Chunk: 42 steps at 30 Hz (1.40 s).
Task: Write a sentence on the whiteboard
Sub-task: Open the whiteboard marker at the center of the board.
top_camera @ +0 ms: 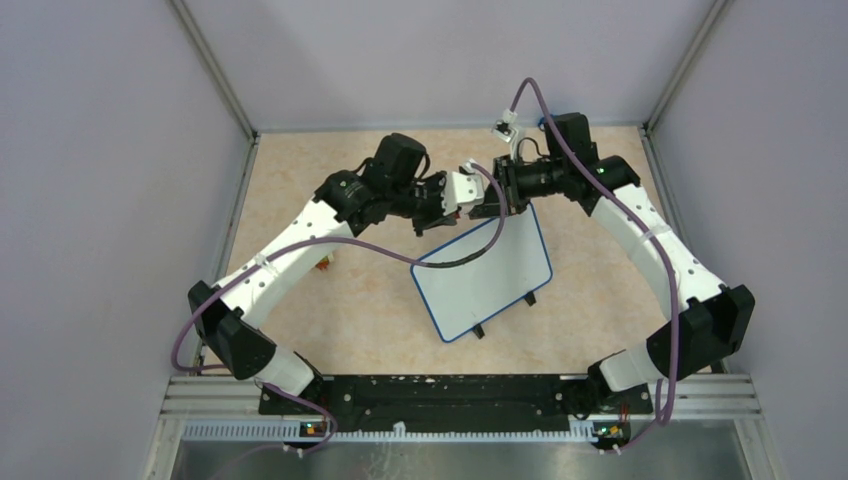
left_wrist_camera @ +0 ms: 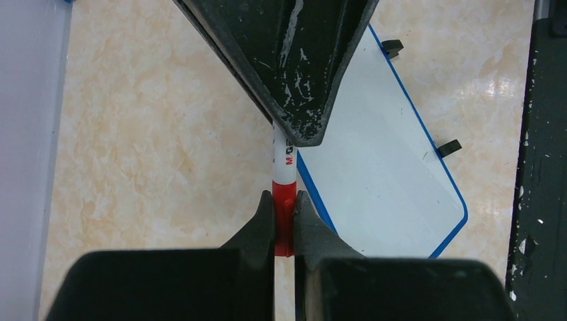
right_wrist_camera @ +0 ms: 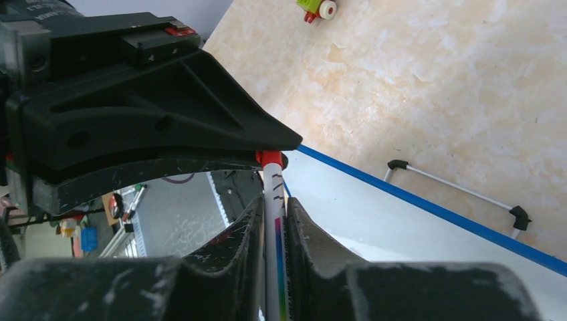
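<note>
Marker (left_wrist_camera: pixel 285 155), light, stiff, slick: left gripper (left_wrist_camera: pixel 284 224) clamps its red cap (left_wrist_camera: pixel 284 200), right gripper (right_wrist_camera: pixel 274 231) its barrel (right_wrist_camera: pixel 271 184); squeeze mid-barrel firmly. Whiteboard (left_wrist_camera: pixel 381 167) lies just beneath both.

Bright, even light; soft shadows.

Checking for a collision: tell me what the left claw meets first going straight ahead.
The right claw, head-on: it and the left claw grip one marker, tips close together.

A robotics lab cell: plain grey walls (top_camera: pixel 100 150), aluminium base rail (top_camera: pixel 215 395), marbled tabletop (top_camera: pixel 350 310).
</note>
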Available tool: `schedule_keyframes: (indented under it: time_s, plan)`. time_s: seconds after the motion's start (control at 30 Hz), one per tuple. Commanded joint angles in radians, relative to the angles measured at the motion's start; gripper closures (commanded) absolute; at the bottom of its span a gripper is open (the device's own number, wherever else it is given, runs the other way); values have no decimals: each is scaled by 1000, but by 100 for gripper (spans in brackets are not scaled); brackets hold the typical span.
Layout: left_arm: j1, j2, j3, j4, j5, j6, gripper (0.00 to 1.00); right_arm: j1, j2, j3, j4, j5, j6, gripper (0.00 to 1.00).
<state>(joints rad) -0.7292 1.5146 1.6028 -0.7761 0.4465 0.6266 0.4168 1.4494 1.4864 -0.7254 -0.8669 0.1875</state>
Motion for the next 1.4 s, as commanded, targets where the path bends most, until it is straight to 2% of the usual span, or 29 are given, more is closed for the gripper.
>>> schedule_keyframes:
  time_s: [0.0,0.03,0.07,0.1,0.13,0.2,0.23,0.33,0.4,0.43,0.5,0.63,0.73,0.87,0.97,1.1,1.27,1.37]
  plan:
    - [-19,4,46,31,15,-20,100,10,10,10,44,-21,14,94]
    - [-18,2,45,31,23,-26,100,10,12,11,44,-19,16,100]
    - [-18,-2,43,36,28,-41,99,10,15,15,40,-16,15,100]
    - [-16,-6,44,43,25,-64,91,7,17,15,38,-14,16,100]
    - [-12,-8,46,46,29,-80,82,2,17,14,40,-12,19,100]
    - [12,-16,51,48,52,-101,50,-12,18,15,40,-12,18,100]
    - [23,-22,51,53,66,-116,40,-22,17,16,40,-10,17,100]
    - [78,-48,49,78,144,-176,17,-28,8,39,11,115,19,100]
    - [124,-59,49,98,203,-216,10,-29,-17,33,20,214,35,100]
    - [152,-63,47,108,236,-238,9,-35,-29,27,28,237,29,100]
    - [197,-69,38,131,297,-277,8,-88,-49,-3,77,177,27,100]
    - [255,-82,9,187,373,-347,5,-224,-53,-93,266,-166,148,100]
    - [265,-89,-7,199,409,-361,1,-249,-48,-126,341,-220,220,100]
    - [264,-98,-38,227,415,-384,1,-248,-94,-200,492,-190,383,100]
    - [262,-112,-66,245,410,-341,1,-232,-71,-147,434,-249,369,100]
    - [224,-96,-65,220,368,-259,7,-194,-74,-124,373,-259,284,100]
    - [137,-78,-44,177,281,-176,18,-104,-62,-70,246,-218,155,100]
    - [98,-67,-43,164,228,-142,28,-71,-66,-56,220,-199,122,100]
